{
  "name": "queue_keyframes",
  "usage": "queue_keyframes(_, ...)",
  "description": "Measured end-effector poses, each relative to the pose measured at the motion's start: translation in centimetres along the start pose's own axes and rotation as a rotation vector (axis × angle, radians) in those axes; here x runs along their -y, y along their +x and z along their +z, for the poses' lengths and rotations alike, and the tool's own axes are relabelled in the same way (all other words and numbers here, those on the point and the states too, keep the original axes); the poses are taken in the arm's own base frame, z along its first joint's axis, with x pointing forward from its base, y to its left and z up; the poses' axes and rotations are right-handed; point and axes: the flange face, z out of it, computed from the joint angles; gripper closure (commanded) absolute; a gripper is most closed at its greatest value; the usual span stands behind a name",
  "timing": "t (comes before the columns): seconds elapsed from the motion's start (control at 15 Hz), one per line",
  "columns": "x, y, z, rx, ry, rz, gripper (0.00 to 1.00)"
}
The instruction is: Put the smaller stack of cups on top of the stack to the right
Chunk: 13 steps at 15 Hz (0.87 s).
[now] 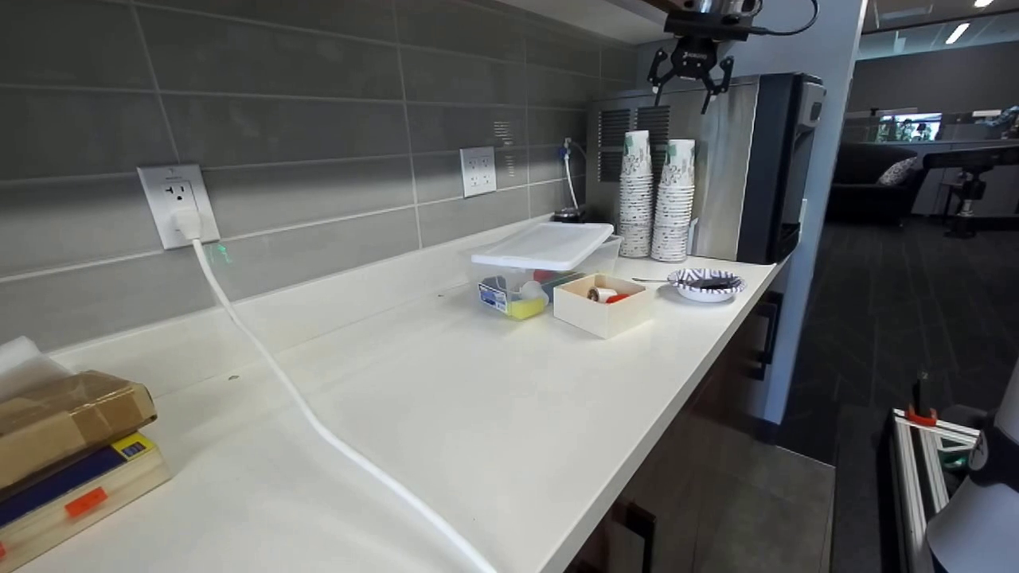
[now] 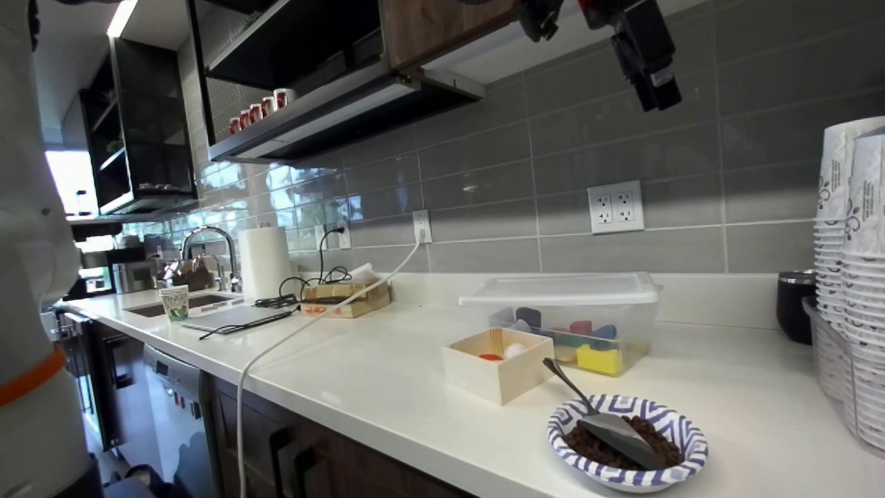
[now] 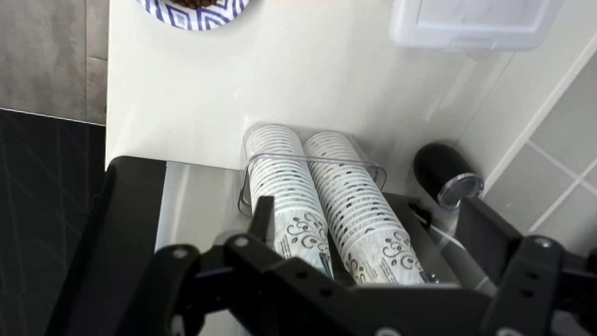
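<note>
Below wide-spread fingers (image 3: 487,235), apart from them, 2 tall cup stacks (image 1: 673,203), upright

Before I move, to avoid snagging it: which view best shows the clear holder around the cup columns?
The wrist view: the rim of the clear holder crosses in front of both cup columns. In an exterior view, only part of it fits in frame; in an exterior view, it's hard to discern beside the columns.

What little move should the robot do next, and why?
Perhaps slide the gripper sideways to line up over just one of the tall cup columns: it looks open and empty, and both columns show between its fingers in the wrist view.
</note>
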Motion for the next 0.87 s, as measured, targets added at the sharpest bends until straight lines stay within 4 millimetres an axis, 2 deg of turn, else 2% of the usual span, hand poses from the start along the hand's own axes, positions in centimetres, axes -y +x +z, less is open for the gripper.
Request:
queue_keyframes(0.4, -0.5, -5.9, -0.6, 0.025, -0.036, -0.119, 0.00)
queue_keyframes(0.6, -1.1, -7.9, -0.8, 0.034, -0.040, -0.146, 0.00)
queue_keyframes(0.87, -1.9, -9.4, -1.0, 0.042, -0.039, -0.161, 0.00)
